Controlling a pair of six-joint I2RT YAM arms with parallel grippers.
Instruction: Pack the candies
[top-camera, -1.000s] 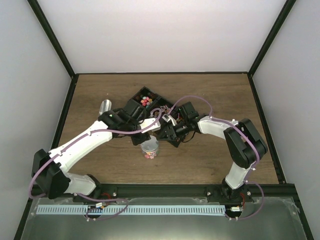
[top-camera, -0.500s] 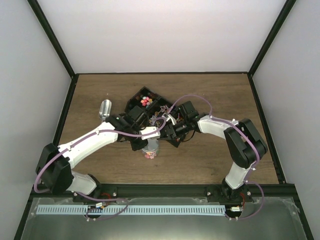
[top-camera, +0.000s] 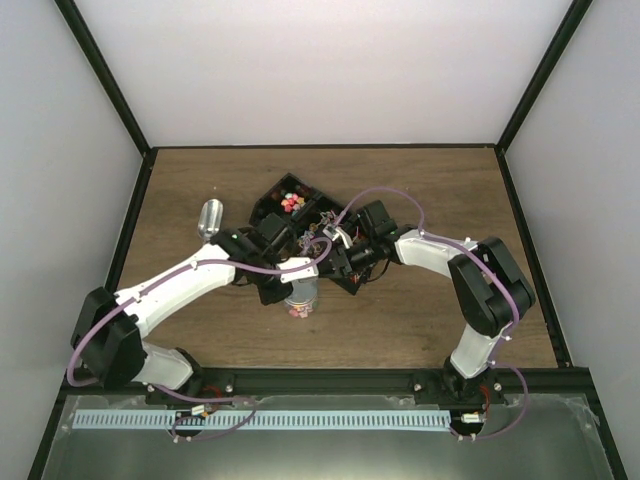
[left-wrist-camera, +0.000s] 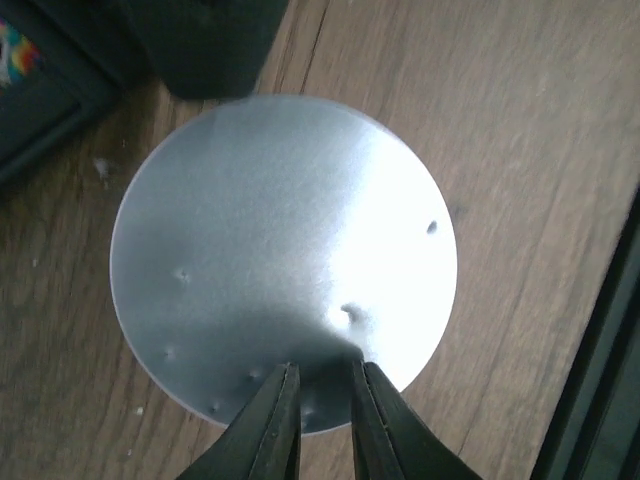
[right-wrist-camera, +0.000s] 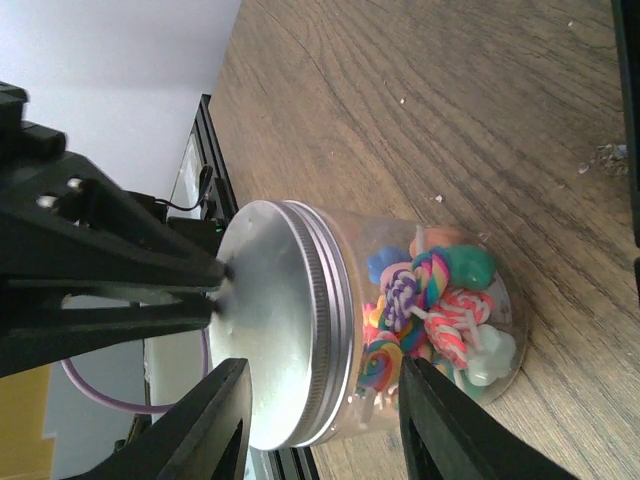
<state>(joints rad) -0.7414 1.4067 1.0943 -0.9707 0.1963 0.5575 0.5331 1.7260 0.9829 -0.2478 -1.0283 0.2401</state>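
Note:
A clear round jar (right-wrist-camera: 400, 255) stands on the wooden table with a silver screw lid (right-wrist-camera: 270, 320) on it. Bright candies (right-wrist-camera: 445, 300), swirled and twisted, fill its lower half. My left gripper (left-wrist-camera: 322, 372) points straight down at the lid (left-wrist-camera: 285, 265). Its fingertips rest near the lid's edge with a narrow gap and nothing between them. My right gripper (right-wrist-camera: 325, 400) is open beside the jar, one finger level with the lid and one level with the candies, not clamped. From above, the jar (top-camera: 300, 296) sits under the left gripper (top-camera: 283, 287) and beside the right gripper (top-camera: 333, 262).
A black compartment tray (top-camera: 283, 181) holding more candies (top-camera: 291, 201) lies just behind the jar, partly under both arms. A silver cylinder (top-camera: 210, 217) lies to the left on the table. A black frame rail (left-wrist-camera: 600, 400) runs close by in the left wrist view.
My left gripper came from over the tray toward the near side and onto the jar's lid, and its jaws narrowed. The right gripper and the jar have hardly moved.

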